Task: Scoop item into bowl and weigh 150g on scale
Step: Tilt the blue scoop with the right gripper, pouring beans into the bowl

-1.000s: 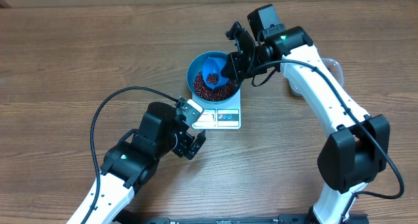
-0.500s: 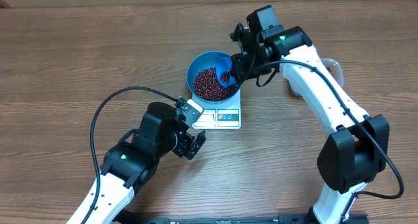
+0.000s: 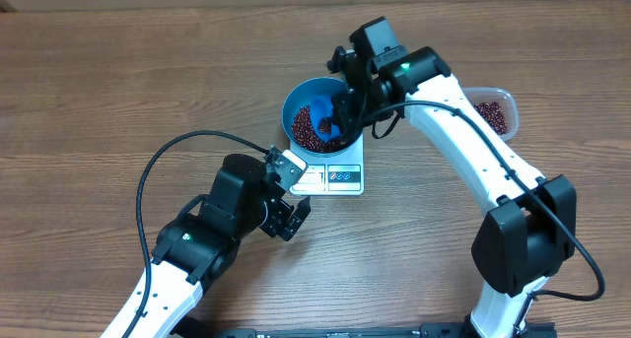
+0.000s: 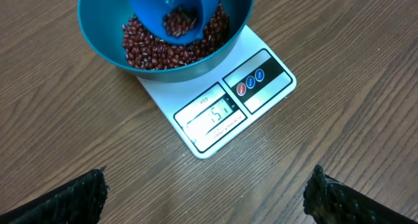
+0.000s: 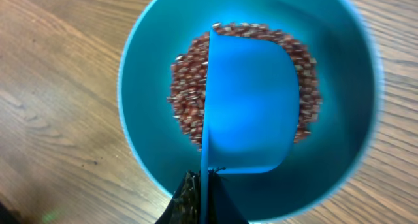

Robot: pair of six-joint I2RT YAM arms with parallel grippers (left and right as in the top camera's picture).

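Right gripper (image 5: pixel 202 198) is clamped on the scoop (image 5: pixel 251 106) handle, tipped over beans (image 4: pixel 150 48) in the bowl (image 3: pixel 292 116) on the scale (image 3: pixel 340 177), upper centre. Left gripper (image 4: pixel 209 194) idles, jaws apart, lower left. Dosing step, probably. Next you read the display (image 4: pixel 212 116), then trim or top up from the tub (image 3: pixel 496 109).

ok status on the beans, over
right fingers shut on scoop, in bowl over beans. left fingers open, empty. bowl on scale. nothing in the way.
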